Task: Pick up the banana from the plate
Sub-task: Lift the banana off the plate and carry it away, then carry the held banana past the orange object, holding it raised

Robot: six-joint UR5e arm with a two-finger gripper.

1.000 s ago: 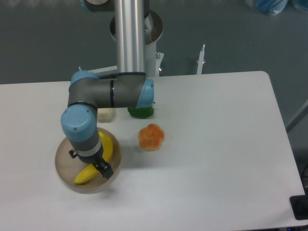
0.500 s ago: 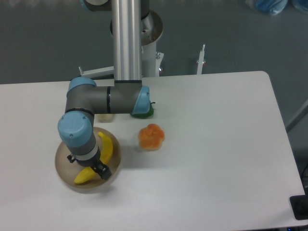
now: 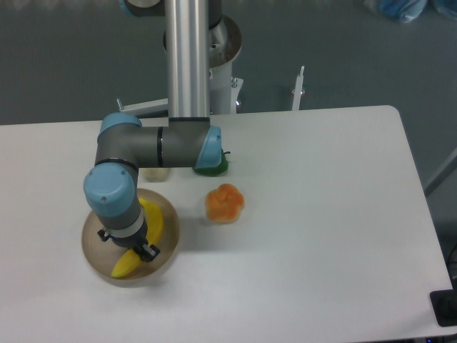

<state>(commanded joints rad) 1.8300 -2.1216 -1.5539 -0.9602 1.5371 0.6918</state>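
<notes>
Arm low over the plate, banana under the gripper

You have the table [image 3: 321, 214], then the plate [image 3: 95, 251] with the banana [image 3: 127, 264] lying curved in it; the gripper [image 3: 132, 246] sits at its middle, closure hidden. Expect light, smooth, bruisable: grip mid-length, gently.

One banana [image 3: 140, 246] is seen, lying in one round tan plate [image 3: 167, 244]. One orange lumpy fruit [image 3: 224, 203] is counted on the one white bench [image 3: 321, 214]. One green item [image 3: 216, 168] and one pale cream item [image 3: 156, 174] are partly hidden behind the single arm [image 3: 153, 148]. One hand [image 3: 132, 248] is counted.
</notes>
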